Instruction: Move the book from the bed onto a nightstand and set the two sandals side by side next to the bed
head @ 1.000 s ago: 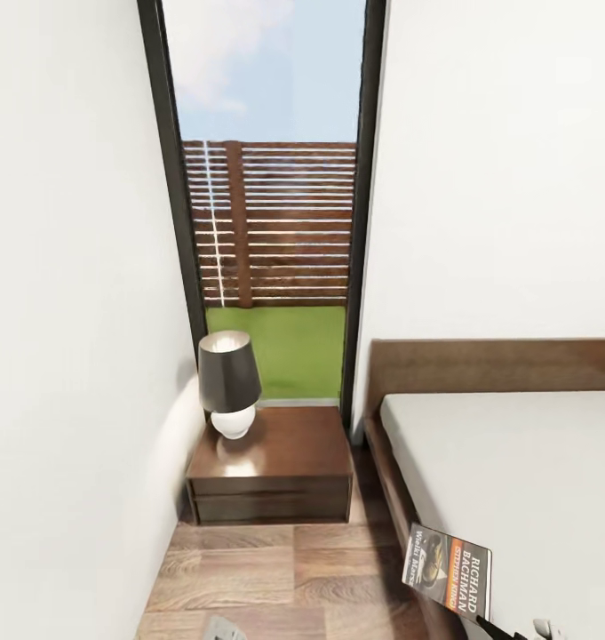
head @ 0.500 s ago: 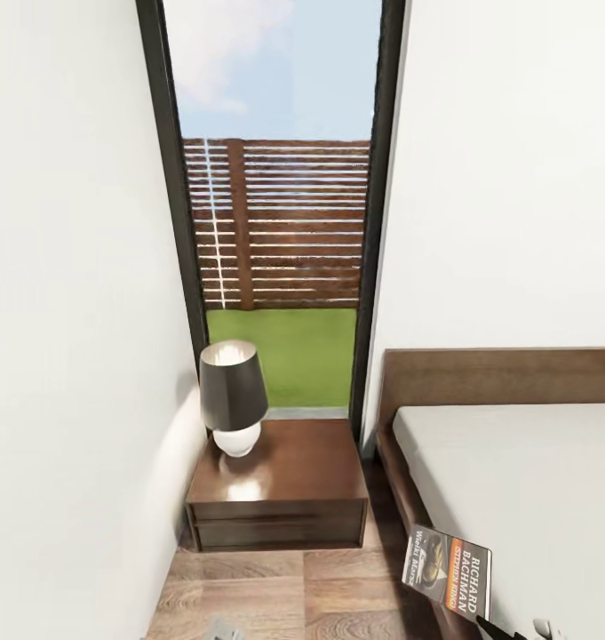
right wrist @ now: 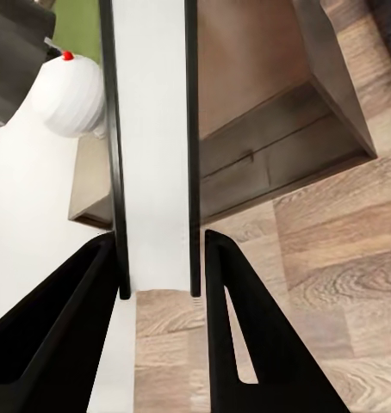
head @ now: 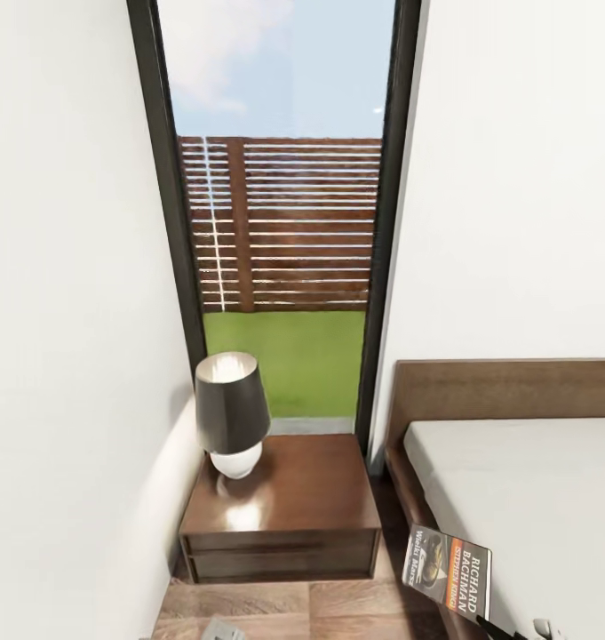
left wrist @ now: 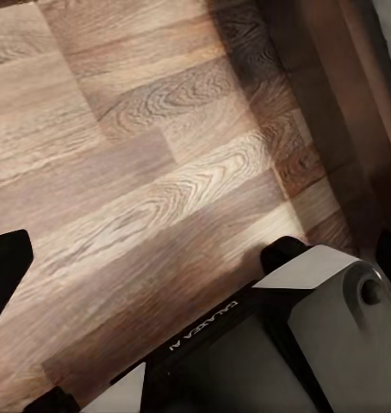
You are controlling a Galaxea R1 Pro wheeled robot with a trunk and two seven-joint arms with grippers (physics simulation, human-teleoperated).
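Observation:
The book [head: 449, 571], a dark paperback with an orange band and "RICHARD BACHMAN", hangs upright beside the bed's near corner, held from below. In the right wrist view I see the book [right wrist: 152, 155] edge-on, with my right gripper [right wrist: 157, 258] shut on it, one black finger against each cover. The nightstand [head: 284, 507] stands ahead, left of the bed [head: 533, 498], and shows past the book as the nightstand [right wrist: 264, 163]. My left gripper [left wrist: 195, 258] hangs over the wood floor, open, one black fingertip [left wrist: 6, 267] at the picture's edge. The sandals are out of view.
A lamp [head: 231, 409] with a dark shade and white base occupies the nightstand's left half. A white wall runs close along the left. A tall dark-framed window [head: 284, 222] is behind the nightstand. The robot's base [left wrist: 316, 344] is below the left gripper.
The whole head view has shifted: nightstand and bed look closer and lower in the picture. The book stays in the right gripper at the same spot.

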